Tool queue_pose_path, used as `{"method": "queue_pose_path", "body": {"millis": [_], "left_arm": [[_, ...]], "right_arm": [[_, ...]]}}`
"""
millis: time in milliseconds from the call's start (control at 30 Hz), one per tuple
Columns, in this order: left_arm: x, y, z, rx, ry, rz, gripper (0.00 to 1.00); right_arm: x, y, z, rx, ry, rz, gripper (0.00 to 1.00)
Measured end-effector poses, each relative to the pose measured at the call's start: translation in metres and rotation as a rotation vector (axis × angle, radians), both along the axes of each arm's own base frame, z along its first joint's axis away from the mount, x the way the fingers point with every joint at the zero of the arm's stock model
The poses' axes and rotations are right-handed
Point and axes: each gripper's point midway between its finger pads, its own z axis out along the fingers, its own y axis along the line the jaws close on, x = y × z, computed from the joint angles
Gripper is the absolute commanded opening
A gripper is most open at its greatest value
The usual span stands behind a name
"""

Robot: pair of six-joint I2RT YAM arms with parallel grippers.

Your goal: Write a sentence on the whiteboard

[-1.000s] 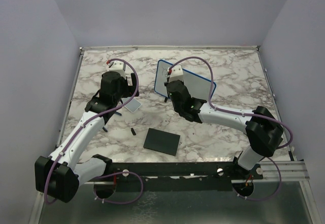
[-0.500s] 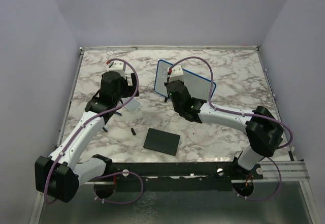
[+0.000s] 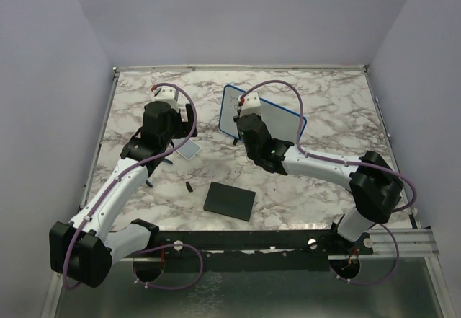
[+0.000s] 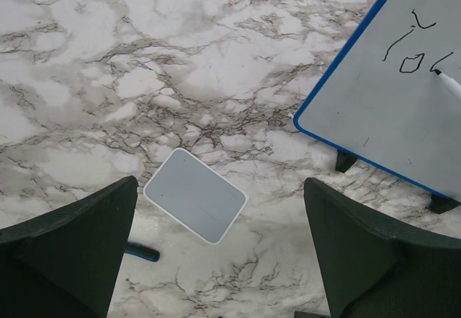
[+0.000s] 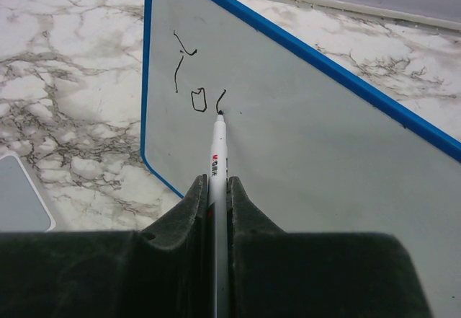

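Right wrist: right pincer (image 5: 216,184) clamped on marker (image 5: 217,148), tip touching whiteboard (image 5: 310,138), propped tilted at far middle of surface (image 5: 72,80). Sentence (image 5: 196,94) barely begun, few strokes only. Left pincer (image 4: 220,188) spread wide, holding nothing, above grey tile (image 4: 194,205). Risks: overpressing, shoving propped board backward; marker twisting in grip, skewing letters. From top, writing partly hidden behind wrist; here board's right end cut off.

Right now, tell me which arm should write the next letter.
The right. Its gripper is shut on the marker, tip against the whiteboard beside the first letters. The left gripper hangs open, holding nothing.
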Motion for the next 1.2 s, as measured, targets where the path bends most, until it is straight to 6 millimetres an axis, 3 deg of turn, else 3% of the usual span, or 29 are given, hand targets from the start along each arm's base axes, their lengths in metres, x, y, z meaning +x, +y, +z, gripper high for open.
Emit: {"method": "queue_pose_path", "body": {"millis": [1200], "left_arm": [[-0.001,0.0,0.004,-0.004,-0.011,0.0,0.99]], "right_arm": [[0.0,-0.005,0.011,-0.01,-0.025,-0.009,0.0]]}}
